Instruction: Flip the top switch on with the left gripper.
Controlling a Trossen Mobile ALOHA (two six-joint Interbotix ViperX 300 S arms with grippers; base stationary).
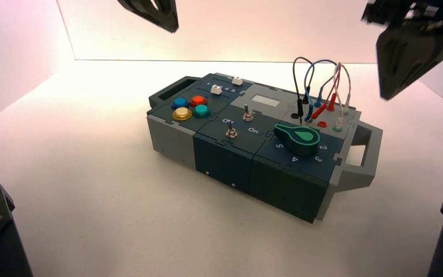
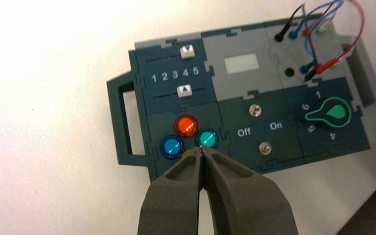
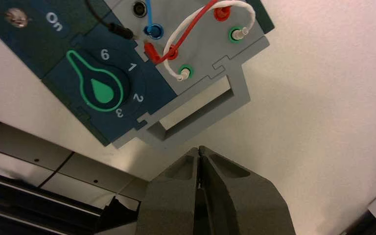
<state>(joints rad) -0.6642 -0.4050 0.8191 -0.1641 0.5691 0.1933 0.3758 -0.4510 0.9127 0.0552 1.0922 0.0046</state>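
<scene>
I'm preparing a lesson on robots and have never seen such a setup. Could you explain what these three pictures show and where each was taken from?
A two-armed robot faces a control box on a white table. One picture looks down from above; the other two come from cameras on each wrist. The left tool, fingers closed, hovers over the coloured buttons, near two toggle switches lettered Off and On. The right tool, also closed, hangs beyond the box's grey handle, by the green knob and plugged wires. Nothing is held.
</scene>
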